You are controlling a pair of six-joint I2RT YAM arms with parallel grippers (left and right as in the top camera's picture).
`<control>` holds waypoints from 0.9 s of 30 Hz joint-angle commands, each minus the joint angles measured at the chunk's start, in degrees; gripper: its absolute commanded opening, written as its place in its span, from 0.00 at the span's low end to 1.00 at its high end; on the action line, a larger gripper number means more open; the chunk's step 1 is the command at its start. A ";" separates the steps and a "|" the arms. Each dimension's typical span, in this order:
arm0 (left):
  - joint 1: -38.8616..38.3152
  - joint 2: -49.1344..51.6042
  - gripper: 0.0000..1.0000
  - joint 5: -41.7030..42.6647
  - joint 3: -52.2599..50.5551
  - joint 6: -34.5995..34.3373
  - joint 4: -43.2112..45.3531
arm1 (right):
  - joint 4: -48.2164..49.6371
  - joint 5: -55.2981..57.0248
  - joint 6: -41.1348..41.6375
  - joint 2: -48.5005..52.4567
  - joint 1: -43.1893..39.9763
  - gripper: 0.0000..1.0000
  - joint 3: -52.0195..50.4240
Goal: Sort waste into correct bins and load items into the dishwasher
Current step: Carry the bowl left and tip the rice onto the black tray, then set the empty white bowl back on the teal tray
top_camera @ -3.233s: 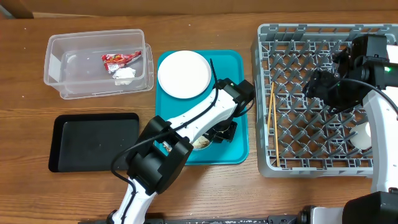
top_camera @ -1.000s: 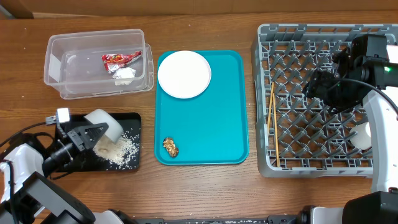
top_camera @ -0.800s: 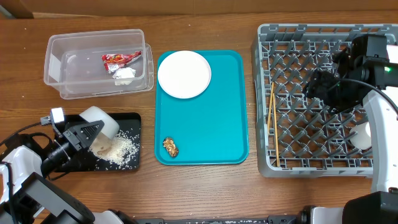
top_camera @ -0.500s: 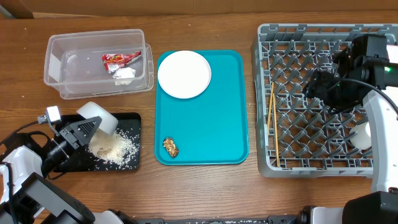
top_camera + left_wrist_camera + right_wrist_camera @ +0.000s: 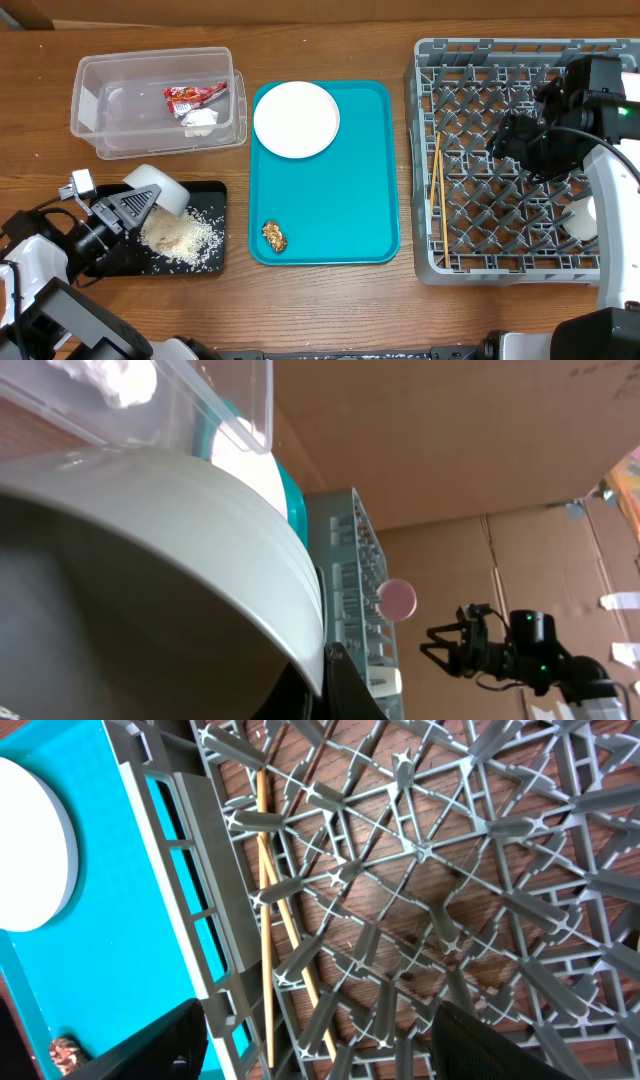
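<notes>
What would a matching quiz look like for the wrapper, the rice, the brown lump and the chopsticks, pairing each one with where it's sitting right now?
Things
1. red wrapper
2. loose rice
3. brown food lump
4. chopsticks

Places
A. on the teal tray
B. in the grey dish rack
C. in the clear tub
D. on the black tray

Pairs: 1-C, 2-D, 3-A, 4-B
</notes>
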 commanded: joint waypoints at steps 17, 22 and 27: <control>-68.89 -0.98 0.04 -53.44 18.82 -26.71 15.41 | 0.31 -0.52 -0.22 -0.63 0.02 0.73 0.76; -78.62 6.16 0.04 -62.75 18.82 -26.91 16.09 | 0.28 -0.52 -0.22 -0.63 0.02 0.73 0.76; -81.18 10.27 0.04 -73.11 18.82 -26.45 16.24 | 0.13 -0.52 -0.20 -0.63 0.02 0.73 0.76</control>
